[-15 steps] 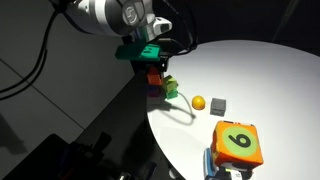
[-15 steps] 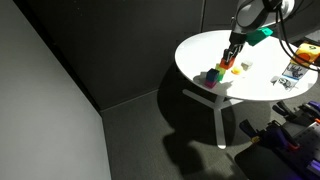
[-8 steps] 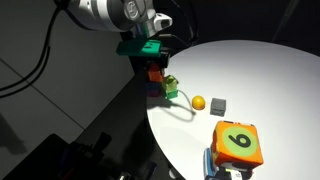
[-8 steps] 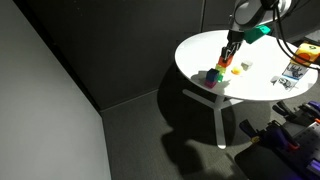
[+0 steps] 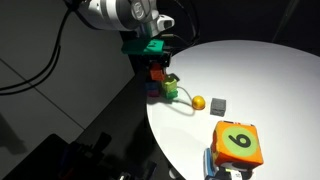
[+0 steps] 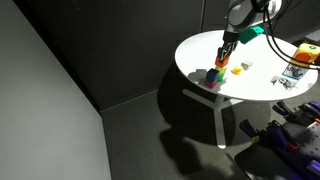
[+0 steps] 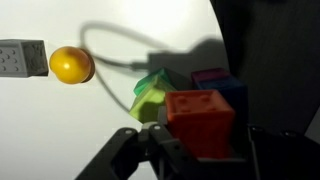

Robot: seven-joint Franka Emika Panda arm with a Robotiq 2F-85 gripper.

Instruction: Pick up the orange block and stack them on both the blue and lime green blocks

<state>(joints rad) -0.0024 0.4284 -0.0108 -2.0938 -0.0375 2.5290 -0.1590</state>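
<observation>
My gripper (image 7: 200, 150) is shut on the orange block (image 7: 201, 122) and holds it just above the lime green block (image 7: 153, 97) and the blue block (image 7: 225, 88), which sit side by side near the table's edge. In an exterior view the orange block (image 5: 156, 70) hangs under the gripper (image 5: 155, 62), over the lime green block (image 5: 171, 86) and the blue block (image 5: 154, 89). In the other exterior view the gripper (image 6: 226, 56) is above the small cluster of blocks (image 6: 216, 75), small but easy to tell apart.
A yellow ball (image 5: 198, 102) (image 7: 71, 65) and a grey block (image 5: 219, 103) (image 7: 22, 57) lie on the round white table (image 5: 260, 80). A large orange-and-green cube (image 5: 239, 145) stands near the front. The shadow of a thin cable (image 7: 120, 58) on the arm loops by the blocks. The table edge is close beside the blocks.
The gripper with the orange block has shifted slightly; the arm has moved a little to the right. The blocks on the table have not moved.
</observation>
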